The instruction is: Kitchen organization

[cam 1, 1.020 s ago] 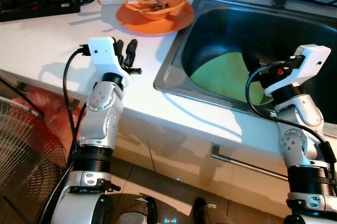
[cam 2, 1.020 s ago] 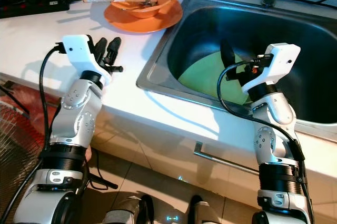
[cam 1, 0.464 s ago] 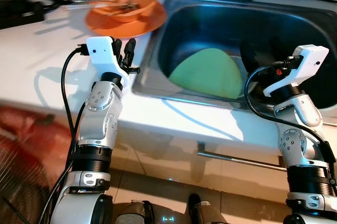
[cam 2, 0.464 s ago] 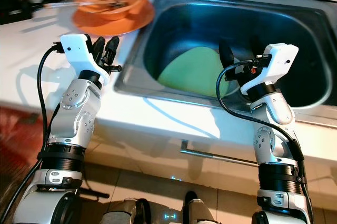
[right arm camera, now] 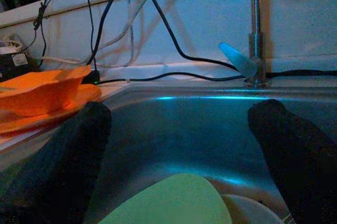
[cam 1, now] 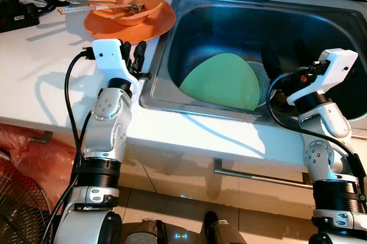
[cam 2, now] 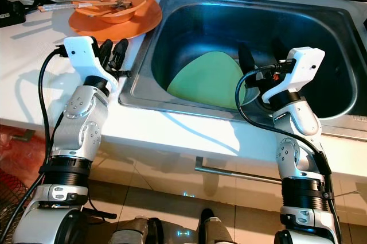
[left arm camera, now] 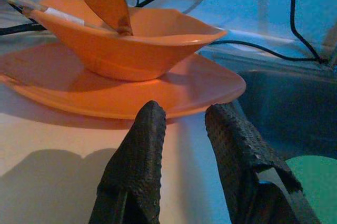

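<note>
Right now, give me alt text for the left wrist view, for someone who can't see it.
An orange bowl holding a spoon sits on an orange plate on a white counter. The left gripper points at the plate, its two black fingers slightly apart. A sink lies beside the plate.

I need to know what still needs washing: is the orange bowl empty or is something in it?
Not empty. The orange bowl holds a spoon and other utensils, and sits on an orange plate.
</note>
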Controlling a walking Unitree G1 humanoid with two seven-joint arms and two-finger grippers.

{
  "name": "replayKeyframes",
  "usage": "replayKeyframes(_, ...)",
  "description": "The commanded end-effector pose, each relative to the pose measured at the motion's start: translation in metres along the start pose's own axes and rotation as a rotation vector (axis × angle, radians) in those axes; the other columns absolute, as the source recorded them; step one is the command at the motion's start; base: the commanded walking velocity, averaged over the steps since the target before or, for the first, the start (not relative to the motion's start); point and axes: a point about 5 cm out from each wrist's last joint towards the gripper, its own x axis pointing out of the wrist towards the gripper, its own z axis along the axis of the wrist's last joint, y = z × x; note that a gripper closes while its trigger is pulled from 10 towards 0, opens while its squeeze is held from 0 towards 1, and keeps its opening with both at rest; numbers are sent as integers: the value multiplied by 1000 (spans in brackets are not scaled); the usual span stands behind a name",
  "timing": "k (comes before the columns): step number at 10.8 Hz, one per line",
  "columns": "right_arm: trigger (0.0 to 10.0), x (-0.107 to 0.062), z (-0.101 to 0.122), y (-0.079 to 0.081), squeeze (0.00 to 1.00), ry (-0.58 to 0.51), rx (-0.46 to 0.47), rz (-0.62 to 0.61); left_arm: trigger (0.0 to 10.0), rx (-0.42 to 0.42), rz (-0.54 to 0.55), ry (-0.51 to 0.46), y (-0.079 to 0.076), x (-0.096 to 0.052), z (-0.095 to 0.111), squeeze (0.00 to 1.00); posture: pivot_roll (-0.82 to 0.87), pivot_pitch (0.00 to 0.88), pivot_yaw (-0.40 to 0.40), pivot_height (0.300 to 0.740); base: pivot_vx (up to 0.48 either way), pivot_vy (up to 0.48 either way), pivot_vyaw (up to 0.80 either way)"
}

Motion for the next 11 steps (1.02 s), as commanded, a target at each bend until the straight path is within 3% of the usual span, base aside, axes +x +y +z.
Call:
replayKeyframes(1,10000,-2,-3,-1,0,19,4,-2,10000,-1,11,-10,1,-2,2,0,84,191,16,740,0,0,-750)
replayKeyframes(3,10000,-1,-2,-1,0,4,13,-3,10000,5,13,1,2,-1,1,0,84,191,16,740,0,457,-334)
replayKeyframes(9,10000,0,-3,-2,0,10,16,-11,10000,15,12,-2,2,-1,1,0,86,184,16,740,0,0,0)
replayKeyframes(11,10000,1,-5,-1,0,29,15,-3,10000,12,15,-3,2,-1,1,0,84,178,16,740,0,0,-747)
